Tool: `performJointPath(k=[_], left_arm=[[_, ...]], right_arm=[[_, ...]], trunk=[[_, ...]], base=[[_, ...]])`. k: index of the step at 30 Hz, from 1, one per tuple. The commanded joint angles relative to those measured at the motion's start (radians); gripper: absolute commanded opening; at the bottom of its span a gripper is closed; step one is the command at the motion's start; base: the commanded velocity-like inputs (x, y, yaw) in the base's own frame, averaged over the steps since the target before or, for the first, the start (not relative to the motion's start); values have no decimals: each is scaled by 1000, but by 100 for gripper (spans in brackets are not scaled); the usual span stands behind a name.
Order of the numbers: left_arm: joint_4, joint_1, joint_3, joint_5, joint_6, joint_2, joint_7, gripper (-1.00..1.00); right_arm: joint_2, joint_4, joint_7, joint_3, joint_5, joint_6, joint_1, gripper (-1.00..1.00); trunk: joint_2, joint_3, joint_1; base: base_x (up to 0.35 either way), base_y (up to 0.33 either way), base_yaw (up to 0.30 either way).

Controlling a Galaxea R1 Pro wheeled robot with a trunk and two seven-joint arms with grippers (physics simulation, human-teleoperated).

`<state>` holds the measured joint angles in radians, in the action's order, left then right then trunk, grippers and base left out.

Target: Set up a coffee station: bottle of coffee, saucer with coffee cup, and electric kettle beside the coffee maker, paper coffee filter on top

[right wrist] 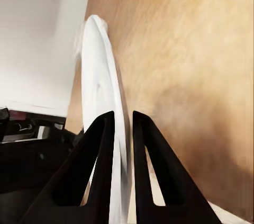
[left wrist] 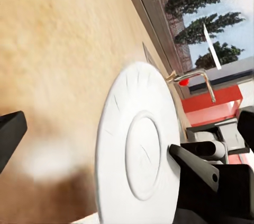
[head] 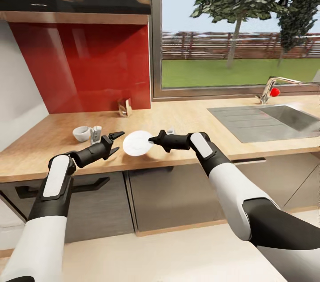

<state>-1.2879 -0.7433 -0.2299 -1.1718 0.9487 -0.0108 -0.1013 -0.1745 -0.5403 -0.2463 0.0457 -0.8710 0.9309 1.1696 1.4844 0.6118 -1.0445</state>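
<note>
The white saucer (head: pixel 138 143) hangs tilted just above the kitchen countertop (head: pixel 186 117) near its front edge. My right gripper (head: pixel 153 140) is shut on its right rim; the right wrist view has the thin rim (right wrist: pixel 98 75) pinched between both fingers (right wrist: pixel 103 166). My left gripper (head: pixel 116 142) stands open just left of the saucer, not touching it. In the left wrist view the saucer's face (left wrist: pixel 137 150) looks toward that camera, with a right finger (left wrist: pixel 196 168) on its edge. The white coffee cup (head: pixel 81 133) sits on the counter to the left.
A small brownish object stands by the red backsplash (head: pixel 89 64). The steel sink (head: pixel 284 117) and tap (head: pixel 275 86) lie to the right. A dark shelf (head: pixel 75 4) runs above the backsplash.
</note>
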Motion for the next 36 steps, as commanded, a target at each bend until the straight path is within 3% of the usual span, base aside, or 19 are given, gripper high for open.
performJointPath(k=[1, 4, 18, 21, 24, 26, 31, 32, 33, 34, 36], left_arm=[[-1, -1, -1, -11, 5, 0, -10, 100], [-66, -1, -2, -11, 26, 0, -9, 100], [-142, 0, -3, -12, 43, -8, -2, 100], [-147, 1, -3, -12, 45, -18, 5, 100], [-151, 3, -3, -12, 50, -38, 55, 100], [-152, 5, -2, -12, 52, -51, 103, 100], [-152, 50, 16, -12, 55, -123, 345, 100], [-152, 74, 36, -12, 55, -142, 418, 100], [-152, 86, 48, -12, 55, -153, 453, 100], [-153, 143, 110, -12, 54, -207, 588, 100], [-154, 199, 155, -12, 53, -248, 694, 100]], right_arm=[[0, -2, -11, 0, 7, 2, 1, -100], [0, -20, -11, -2, 9, 2, 1, -100], [0, -38, -11, -4, 10, 2, 1, -100], [0, -40, -11, -4, 9, 2, 1, -100], [0, -41, -11, -5, 9, 2, 1, -100], [0, -42, -11, -5, 9, 2, 1, -100], [20, -42, -11, -8, 9, 2, 2, -100], [26, -43, -11, -13, 9, 2, 2, -100], [28, -43, -11, -17, 9, 2, 2, -100], [34, -53, -11, -36, 10, 2, 3, -100], [39, -67, -11, -45, 11, 2, 3, -100]], trunk=[[1, 1, 0], [1, 1, 0], [1, 1, 0], [1, 1, 0], [1, 1, 0], [1, 1, 0], [1, 1, 0], [1, 1, 0], [1, 1, 0], [1, 1, 0], [1, 1, 0]], base=[[-145, 0, 0], [-14, 0, 0], [-1, 0, 0], [0, 0, 0], [0, 0, 0], [0, 0, 0], [0, 0, 0], [0, 0, 0], [0, 0, 0], [0, 0, 0], [0, 0, 0]])
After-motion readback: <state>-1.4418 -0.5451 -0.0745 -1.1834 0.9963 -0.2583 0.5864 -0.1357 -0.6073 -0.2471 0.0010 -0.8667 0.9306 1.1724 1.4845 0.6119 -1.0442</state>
